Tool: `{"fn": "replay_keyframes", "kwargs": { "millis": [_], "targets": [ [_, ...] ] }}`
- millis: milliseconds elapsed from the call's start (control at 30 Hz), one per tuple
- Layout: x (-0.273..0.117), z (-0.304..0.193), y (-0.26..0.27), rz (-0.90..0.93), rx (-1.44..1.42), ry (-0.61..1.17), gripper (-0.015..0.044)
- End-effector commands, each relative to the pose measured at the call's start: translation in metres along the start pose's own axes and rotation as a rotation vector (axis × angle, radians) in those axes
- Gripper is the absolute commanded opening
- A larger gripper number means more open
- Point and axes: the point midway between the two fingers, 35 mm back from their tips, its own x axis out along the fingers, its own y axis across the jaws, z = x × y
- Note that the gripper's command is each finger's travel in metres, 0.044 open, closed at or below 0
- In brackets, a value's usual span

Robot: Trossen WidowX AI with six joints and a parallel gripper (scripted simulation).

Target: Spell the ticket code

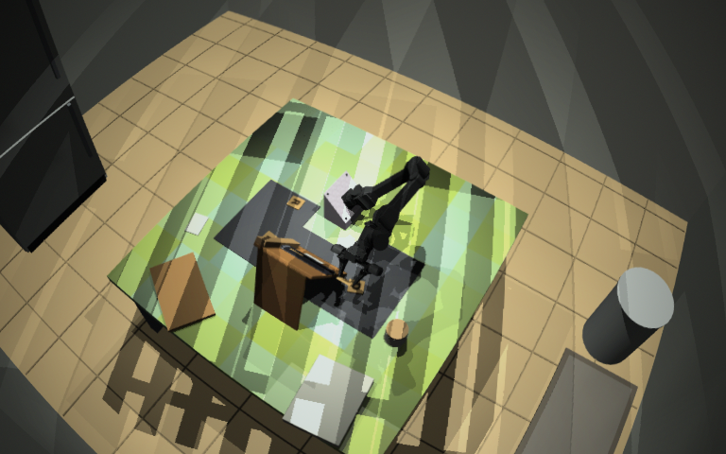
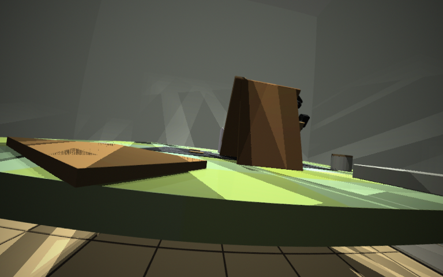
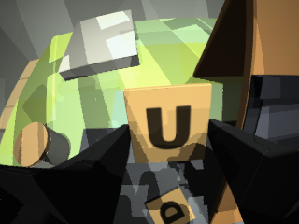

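My gripper [image 1: 350, 278] [image 2: 304, 120] [image 3: 168, 127] is shut on the U tile [image 3: 169, 95], whose letter stands upright in the wrist view. It holds the tile off the mat, just beyond the right end of the wooden board [image 1: 279, 286] [image 2: 269, 124] [image 3: 276, 37] in the top view. The wrist view shows a gap between tile and board. A D tile [image 3: 172, 207] [image 1: 357, 288] lies on the mat beneath. Another tile [image 1: 295, 201] lies on the far part of the mat, apparently an R. The rail's contents and the printed code cannot be read.
A dark mat [image 1: 240, 224] lies under the board. A short round block [image 1: 396, 330] [image 2: 341, 162] [image 3: 35, 144] stands near the gripper. A grey slab [image 1: 329, 398] [image 3: 103, 42], a brown slab [image 1: 181, 291] [image 2: 107, 154] and a small white card [image 1: 196, 223] lie on the counter.
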Motion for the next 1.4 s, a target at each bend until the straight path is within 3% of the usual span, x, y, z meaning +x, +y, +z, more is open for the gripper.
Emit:
{"fn": "replay_keyframes", "kwargs": {
  "millis": [0, 1367],
  "targets": [
    [0.001, -0.002, -0.003, 0.000, -0.003, 0.004, 0.0000],
    [0.001, -0.002, -0.024, -0.001, -0.003, 0.005, 0.0000]
  ]
}}
